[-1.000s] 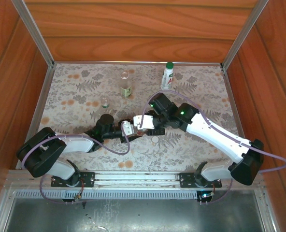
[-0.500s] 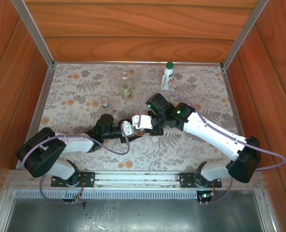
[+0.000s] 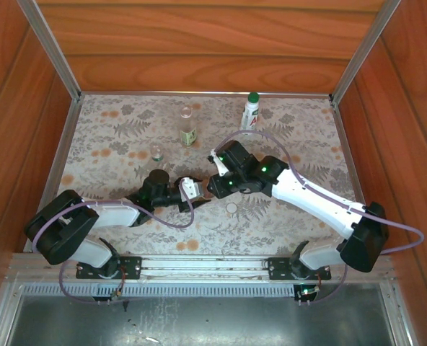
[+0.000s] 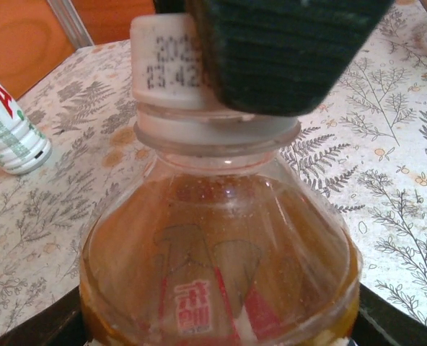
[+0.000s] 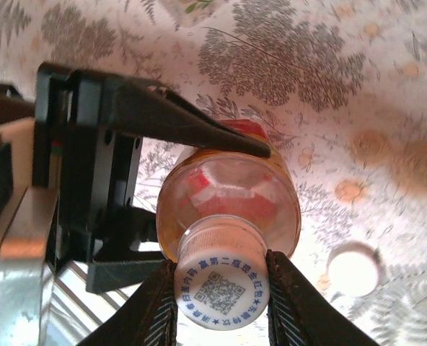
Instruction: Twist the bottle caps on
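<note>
Right wrist view looks almost straight down the neck of the amber bottle [image 5: 228, 194]. The white cap [image 5: 221, 294], with its printed code square, sits on that neck directly between the fingers of the right pincer [image 5: 222, 274]. They press its rim from either side, so this pincer is clamped on the cap. The left pincer [image 5: 199, 209] comes in from the left with one black jaw on the far side of the bottle's shoulder and one on the near side, clamped on the body. From above, this pairing sits near the middle of the tabletop [image 3: 112, 137], between the two arms. I cannot tell whether the bottle's base rests on the surface. The bottle's long axis runs roughly upright, neck toward the right pincer and about in line with that wrist, so the coming move looks like a twist about that axis while the left arm keeps the bottle from spinning. In the left wrist view the cap seems level on the neck ring, but how far it is threaded cannot be judged. A loose white cap [image 3: 231, 207] lies just to the near right. Toward the far edge stand the white bottle [image 3: 250, 117] with its dark green cap [image 3: 253, 96], the clear bottle [image 3: 187, 135] and the tiny clear bottle [image 3: 156, 153].
</note>
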Robot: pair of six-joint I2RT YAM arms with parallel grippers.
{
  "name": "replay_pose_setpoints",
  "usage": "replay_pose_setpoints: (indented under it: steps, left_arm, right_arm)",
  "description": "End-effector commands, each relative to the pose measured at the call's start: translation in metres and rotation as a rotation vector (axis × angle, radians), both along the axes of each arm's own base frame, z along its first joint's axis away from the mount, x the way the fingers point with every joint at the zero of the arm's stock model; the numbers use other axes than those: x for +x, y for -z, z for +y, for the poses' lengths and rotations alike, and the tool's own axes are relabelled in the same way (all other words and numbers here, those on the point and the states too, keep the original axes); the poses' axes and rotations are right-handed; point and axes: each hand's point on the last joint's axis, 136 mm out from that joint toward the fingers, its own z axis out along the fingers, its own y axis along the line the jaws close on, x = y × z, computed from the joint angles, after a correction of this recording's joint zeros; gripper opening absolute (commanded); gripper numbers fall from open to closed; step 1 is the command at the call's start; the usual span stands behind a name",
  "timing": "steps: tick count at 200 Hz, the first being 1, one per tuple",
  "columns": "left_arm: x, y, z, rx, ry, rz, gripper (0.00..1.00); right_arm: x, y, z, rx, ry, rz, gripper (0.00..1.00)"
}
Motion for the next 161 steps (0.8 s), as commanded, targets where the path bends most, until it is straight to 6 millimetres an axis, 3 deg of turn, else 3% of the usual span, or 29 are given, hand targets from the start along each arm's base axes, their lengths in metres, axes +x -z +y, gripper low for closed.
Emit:
replay_pose_setpoints:
  steps: [1,19,33,51,99,133,161]
  left_arm:
    - [-0.013,-0.012,-0.01,-0.034,0.094,-0.06,0.62]
    - [-0.014,-0.012,-0.01,-0.036,0.096,-0.06,0.62]
    - [-0.015,-0.012,-0.009,-0.036,0.096,-0.059,0.62]
    - [-0.016,-0.012,-0.009,-0.037,0.102,-0.056,0.62]
    - [-0.019,-0.013,-0.009,-0.043,0.115,-0.052,0.62]
    - [-0.019,-0.014,-0.009,-0.044,0.117,-0.054,0.62]
    - [-0.02,-0.015,-0.009,-0.046,0.117,-0.056,0.62]
  right_arm:
    - [0.003,-0.002,0.014,0.086,0.162,0.117,0.06]
    - [-0.011,-0.01,0.021,0.09,-0.094,0.028,0.29]
    - [-0.016,-0.014,0.013,0.033,-0.264,-0.078,0.47]
    - [-0.019,-0.019,-0.003,-0.053,-0.465,-0.243,0.59]
    - [-0.036,-0.023,-0.017,-0.142,-0.96,-0.58,0.64]
    - [-0.031,-0.015,-0.014,-0.192,-1.06,-0.589,0.6]
    - [-0.029,-0.008,-0.008,-0.191,-1.069,-0.569,0.5]
